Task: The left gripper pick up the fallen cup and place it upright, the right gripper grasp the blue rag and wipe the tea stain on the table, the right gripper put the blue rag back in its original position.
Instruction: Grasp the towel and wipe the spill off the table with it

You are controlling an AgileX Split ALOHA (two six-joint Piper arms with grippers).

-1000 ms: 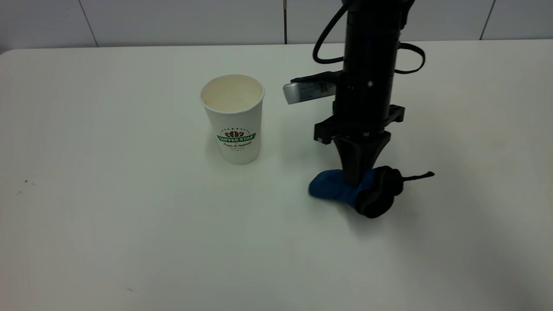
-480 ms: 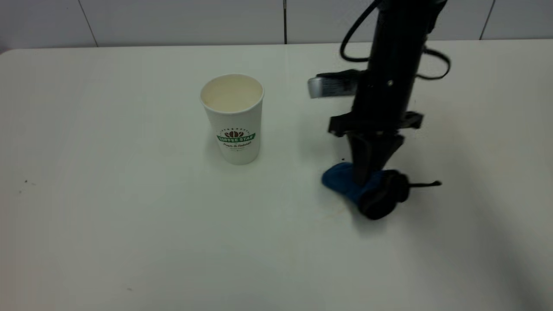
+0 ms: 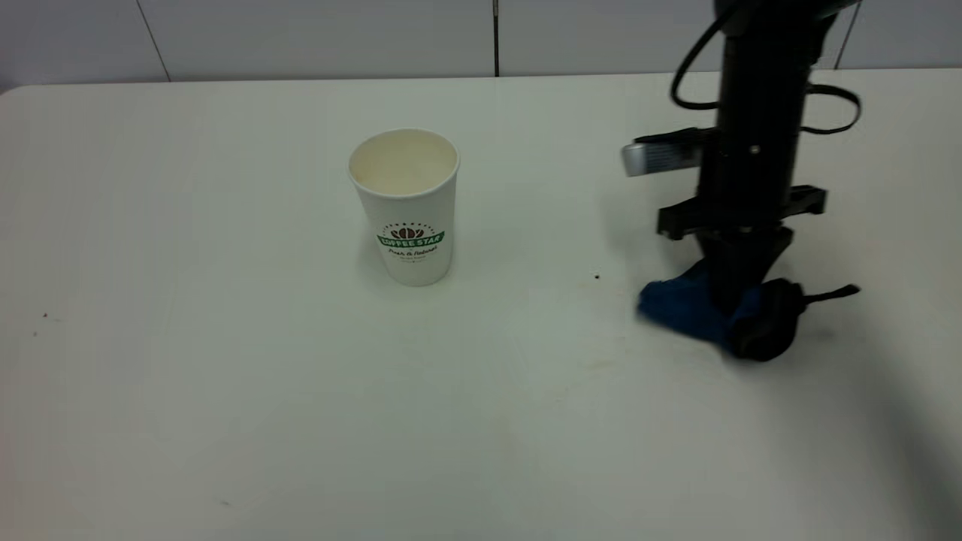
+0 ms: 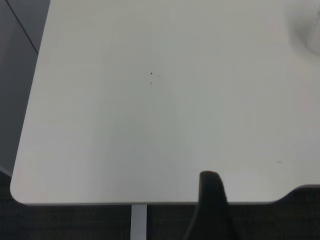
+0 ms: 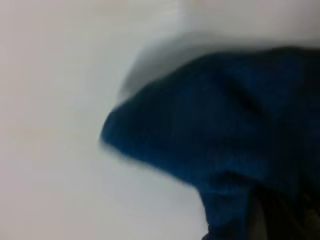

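Note:
The white paper cup (image 3: 406,214) with the green logo stands upright left of the table's (image 3: 225,391) middle. My right gripper (image 3: 735,304) points straight down at the right and is shut on the bunched blue rag (image 3: 680,308), which rests on the table; its black strap sticks out to the right. The rag fills the right part of the right wrist view (image 5: 215,130). Only a faint light-brown trace (image 3: 599,365) of the tea stain shows, left of and nearer than the rag. My left gripper (image 4: 214,210) is parked above the table's near left corner, out of the exterior view.
A tiny dark speck (image 3: 597,276) lies between cup and rag. Small specks (image 3: 37,323) lie near the left edge. The table's rounded corner and front edge (image 4: 75,202) show in the left wrist view, with dark floor beyond.
My right gripper has dragged the blue rag rightwards across the table, away from the cup. The cup has not moved.

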